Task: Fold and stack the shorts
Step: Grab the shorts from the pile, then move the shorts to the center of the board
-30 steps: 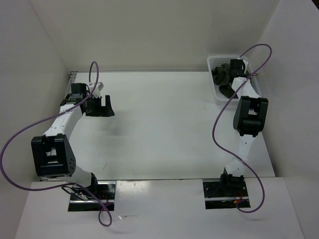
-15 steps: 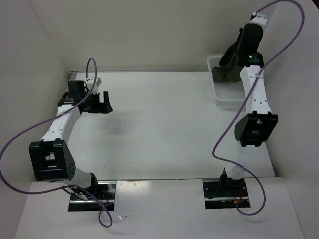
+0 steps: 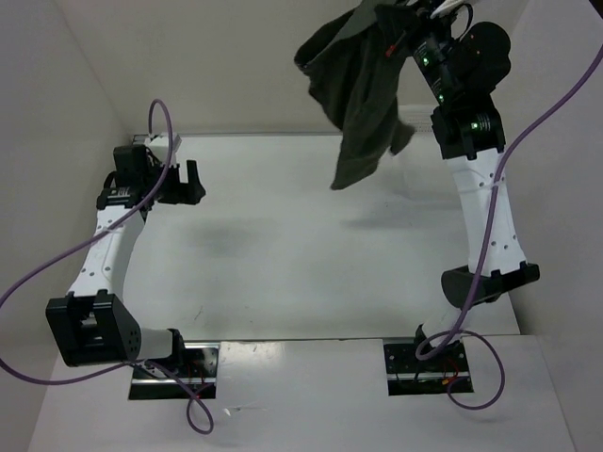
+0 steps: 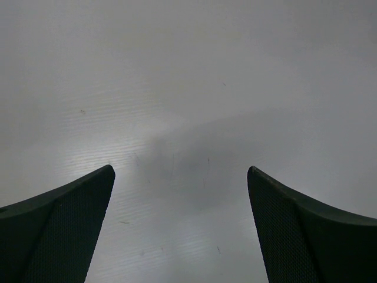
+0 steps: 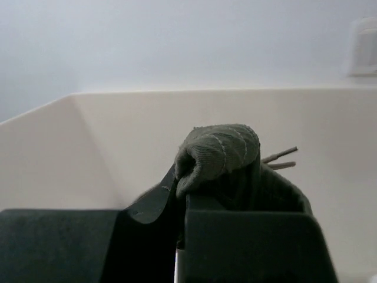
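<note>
R arm: stretched up tall from its base at the near edge. Elbow is bent low on the R side, forearm rises steep, and the wrist sits at the top of the top view.
R gripper (image 3: 403,21): clamped on a bunch of the shorts (image 3: 363,94). In the wrist view the cloth is wadded between the dark fingers (image 5: 153,203).
Shorts, where: hanging in the air from the R gripper, above the far R part of the table (image 3: 283,254). They don't touch it.
Shorts, look: dark olive-grey, soft and limp, with long folds draping down-left. The lower edge tapers to a loose flap. Up close (image 5: 221,150) the fabric is fine-ribbed with pale stitch lines and rolled into a rounded lump. Two thin grey cord ends (image 5: 281,157) poke out on its R.
L arm: reaches fwd along the L side, elbow low near its base, wrist by the far L corner.
L gripper (image 3: 179,184): fingers wide apart and nothing btwn them. Wrist view (image 4: 179,171) shows the dark tips textured w/ fine dots over bare tabletop.
Table: white, matte, faintly ridged, w/ a few small scuffs (image 4: 209,162).
Cables: purple loops off both arms (image 3: 28,282).
</note>
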You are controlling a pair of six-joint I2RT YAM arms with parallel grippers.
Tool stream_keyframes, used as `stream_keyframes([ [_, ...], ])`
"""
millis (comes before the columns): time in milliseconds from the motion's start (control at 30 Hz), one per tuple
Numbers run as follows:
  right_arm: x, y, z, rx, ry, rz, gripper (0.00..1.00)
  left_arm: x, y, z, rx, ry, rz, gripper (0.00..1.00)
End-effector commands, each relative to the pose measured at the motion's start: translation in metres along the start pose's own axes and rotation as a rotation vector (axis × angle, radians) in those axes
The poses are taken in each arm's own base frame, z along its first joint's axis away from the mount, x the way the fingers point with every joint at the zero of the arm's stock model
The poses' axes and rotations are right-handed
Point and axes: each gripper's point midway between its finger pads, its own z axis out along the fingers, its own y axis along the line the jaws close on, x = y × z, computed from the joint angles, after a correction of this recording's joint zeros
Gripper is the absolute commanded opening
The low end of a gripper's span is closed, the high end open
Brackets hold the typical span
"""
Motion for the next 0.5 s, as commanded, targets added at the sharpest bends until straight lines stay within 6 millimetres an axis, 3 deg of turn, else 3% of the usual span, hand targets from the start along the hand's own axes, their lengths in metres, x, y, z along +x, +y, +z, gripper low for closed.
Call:
stream_keyframes([
  [0, 0.010, 0.034, -0.004, -0.163, 0.001, 0.142, 0.00, -0.013, -0.002, -0.009, -0.003, -0.074, 0.027, 1.00],
  [33, 0.038, 0.028, -0.007, -0.142, 0.061, 0.185, 0.00, -0.018, 0.002, -0.013, -0.013, -0.096, 0.029, 1.00],
  [67, 0.052, 0.024, -0.009, -0.132, 0.088, 0.192, 0.00, -0.012, 0.002, -0.011, -0.012, -0.083, 0.024, 1.00],
  [100, 0.067, 0.018, -0.012, -0.107, 0.117, 0.199, 0.08, -0.014, 0.006, -0.015, -0.031, -0.095, 0.022, 1.00],
  [133, 0.100, 0.009, -0.020, -0.071, 0.183, 0.204, 0.20, -0.010, 0.008, -0.014, -0.040, -0.085, 0.018, 1.00],
  [167, 0.114, 0.001, -0.026, -0.040, 0.210, 0.192, 0.35, -0.010, 0.008, -0.014, -0.040, -0.085, 0.018, 1.00],
  [200, 0.129, -0.017, -0.031, 0.050, 0.226, 0.176, 0.63, -0.002, 0.008, -0.012, -0.038, -0.063, 0.010, 1.00],
  [267, 0.170, -0.050, -0.053, 0.194, 0.301, 0.102, 0.81, 0.006, 0.006, -0.011, -0.026, -0.044, 0.004, 1.00],
  [300, 0.182, -0.075, -0.060, 0.317, 0.312, 0.066, 0.85, 0.010, 0.006, -0.009, -0.025, -0.033, 0.000, 1.00],
  [367, 0.211, -0.091, -0.075, 0.382, 0.384, 0.030, 0.89, 0.017, 0.000, -0.007, 0.013, -0.006, -0.011, 1.00],
  [400, 0.218, -0.091, -0.078, 0.375, 0.403, 0.023, 0.89, 0.025, -0.001, -0.002, 0.025, 0.017, -0.020, 1.00],
  [467, 0.240, -0.073, -0.077, 0.284, 0.443, 0.057, 0.89, 0.032, -0.005, 0.001, 0.053, 0.034, -0.027, 1.00],
])
